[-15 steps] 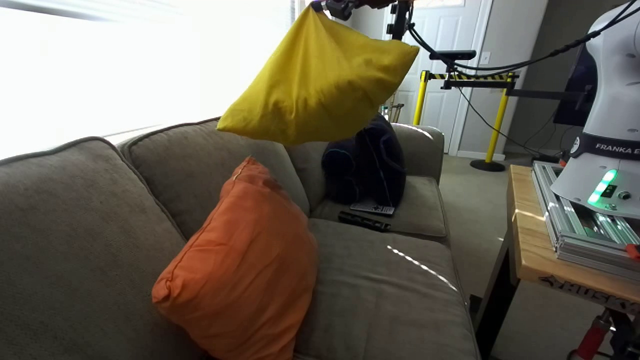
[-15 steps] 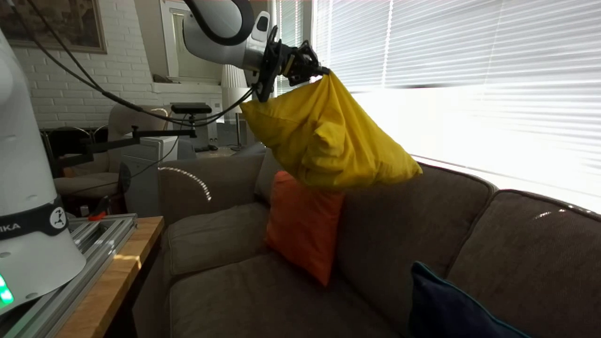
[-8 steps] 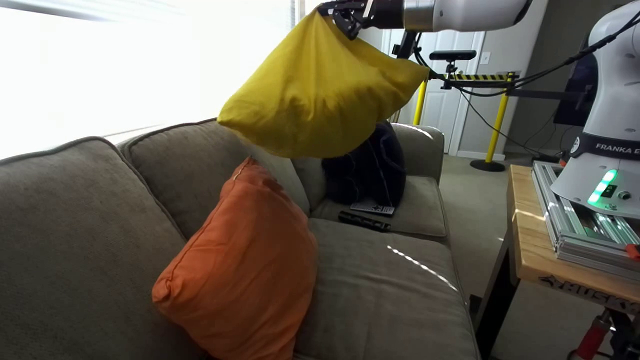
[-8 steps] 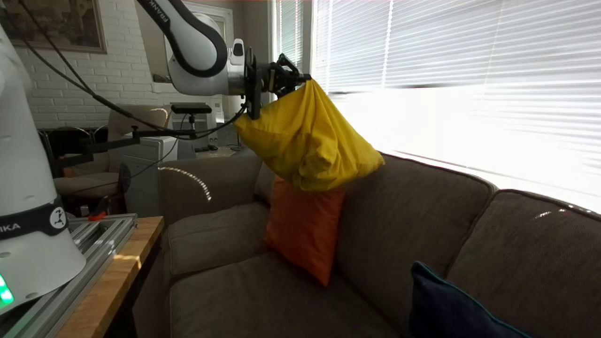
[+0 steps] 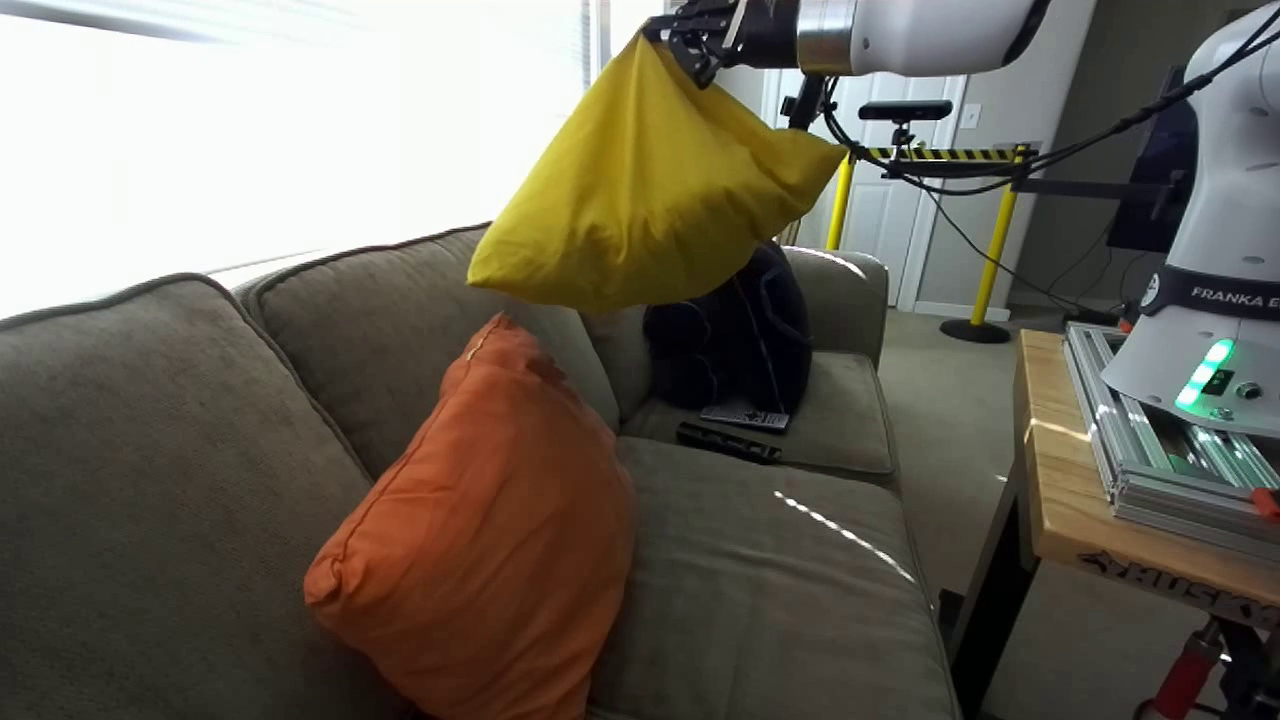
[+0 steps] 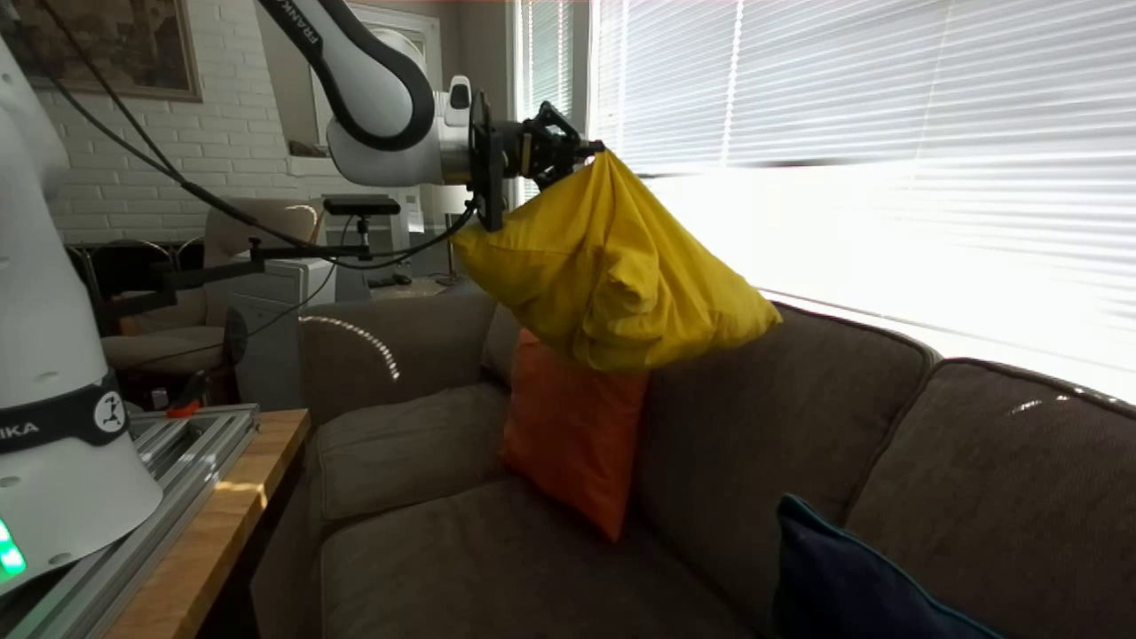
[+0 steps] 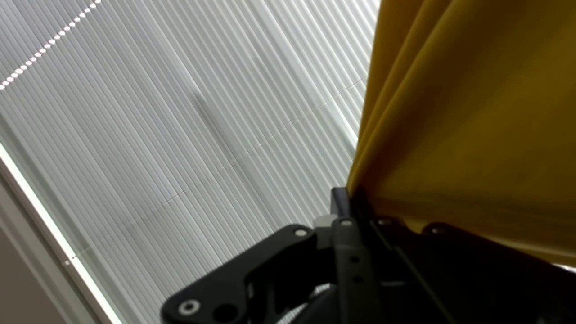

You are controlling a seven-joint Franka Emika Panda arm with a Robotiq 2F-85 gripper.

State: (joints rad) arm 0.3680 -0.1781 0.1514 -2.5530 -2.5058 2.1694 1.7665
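Note:
A yellow pillow hangs in the air above the sofa, pinched by one gathered edge. My gripper is shut on that edge, and folds fan out below the fingertips. In the wrist view the yellow pillow fills the right side, its cloth running into the gripper; the far fingertip is dark and partly hidden. Under the yellow pillow, an orange pillow leans against the sofa back; the hanging pillow hides its top corner in an exterior view. A dark navy pillow rests at an end of the sofa.
The brown sofa stands along a window with blinds. A grey remote and a black one lie on a seat. Cables droop from the arm, near a mounted camera. The robot base sits on a wooden bench.
My gripper has come down slightly overall. The yellow pillow has sunk a little with it and swung, its lower corner shifting back and forth. The grip and the other pillows have not changed.

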